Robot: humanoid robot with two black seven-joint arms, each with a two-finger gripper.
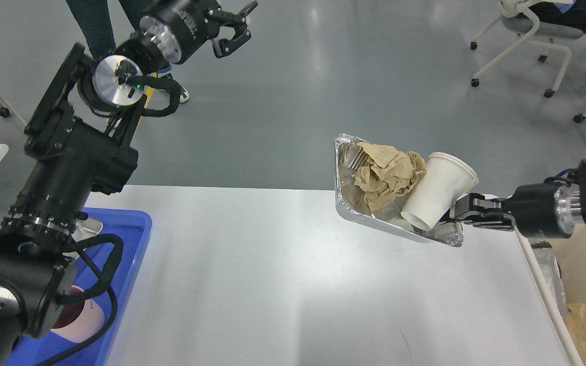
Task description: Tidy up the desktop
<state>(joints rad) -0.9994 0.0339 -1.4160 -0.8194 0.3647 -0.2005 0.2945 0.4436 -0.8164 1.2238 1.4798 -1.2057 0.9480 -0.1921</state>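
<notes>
The white desktop [272,274] fills the lower middle of the head view. My right gripper [458,216] is shut on the right rim of a foil tray [346,175], which hangs tilted above the desktop's far right part. In the tray lie crumpled brown paper [387,175] and a white paper cup [438,195] on its side. My left gripper [239,23] is raised high at the upper left, over the floor, its fingers spread open and holding nothing.
A blue plastic tray [127,239] sits at the desktop's left edge with a pink mug [82,320] in it, partly behind my left arm. A cream-white bin [580,274] stands at the right edge. A person's legs [99,20] and wheeled chairs [522,35] stand on the grey floor beyond.
</notes>
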